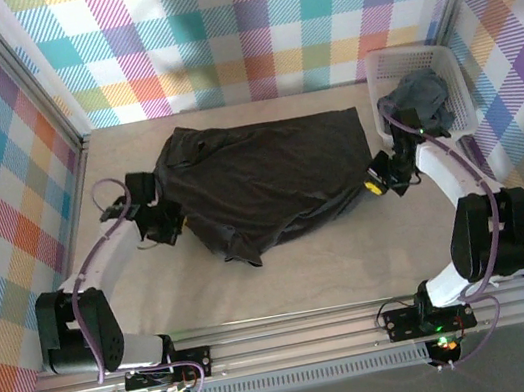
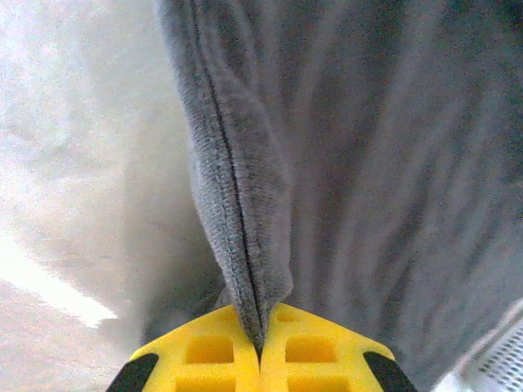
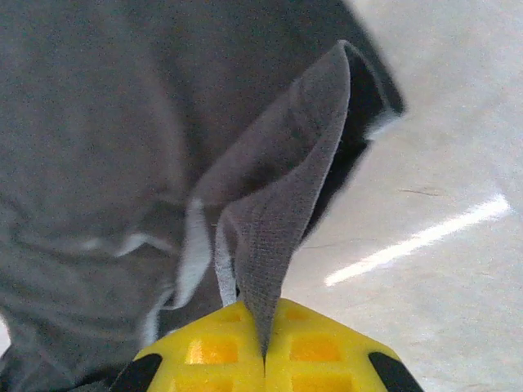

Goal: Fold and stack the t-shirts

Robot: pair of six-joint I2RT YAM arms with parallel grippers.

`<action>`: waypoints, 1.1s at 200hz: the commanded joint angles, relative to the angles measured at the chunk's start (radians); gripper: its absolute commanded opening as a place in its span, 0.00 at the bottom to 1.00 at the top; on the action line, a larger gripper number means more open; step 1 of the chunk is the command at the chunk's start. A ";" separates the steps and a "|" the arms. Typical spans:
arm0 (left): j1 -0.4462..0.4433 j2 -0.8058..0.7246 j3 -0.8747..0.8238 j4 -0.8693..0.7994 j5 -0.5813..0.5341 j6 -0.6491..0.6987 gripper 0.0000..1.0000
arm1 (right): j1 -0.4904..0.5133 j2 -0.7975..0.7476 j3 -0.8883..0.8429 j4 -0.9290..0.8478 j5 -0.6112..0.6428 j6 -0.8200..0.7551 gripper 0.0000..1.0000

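Left gripper [image 2: 260, 347]: clenched on a seamed fold of the dark t-shirt [image 2: 392, 163].
Right gripper [image 3: 264, 349]: clenched on a raised corner of the same shirt.
Arms: bent inward and held low at the shirt's left and right edges.
Dark t-shirt: spread rumpled mid-table [image 1: 307, 279].
Top view: a second grey t-shirt [image 1: 421, 92] is seen bundled in the white lattice basket [image 1: 449, 56], far right.

Charcoal against pastel plaid
Charcoal-black t-shirt [image 1: 269, 179]; beige table [image 1: 306, 269]; white lattice basket [image 1: 382, 61]; walls [image 1: 241, 17] in pastel rainbow plaid.
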 commanded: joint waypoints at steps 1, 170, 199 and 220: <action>0.008 -0.031 0.193 -0.018 -0.049 0.031 0.00 | 0.012 -0.045 0.148 -0.051 -0.011 -0.025 0.00; 0.252 -0.086 1.132 -0.149 -0.274 0.001 0.00 | -0.082 -0.365 0.536 0.288 0.012 -0.030 0.00; 0.253 -0.040 1.099 -0.187 -0.186 -0.061 0.00 | -0.082 -0.337 0.478 0.311 -0.085 0.022 0.00; 0.268 0.033 1.097 -0.208 -0.098 -0.080 0.00 | -0.082 -0.243 0.511 0.272 -0.156 0.044 0.00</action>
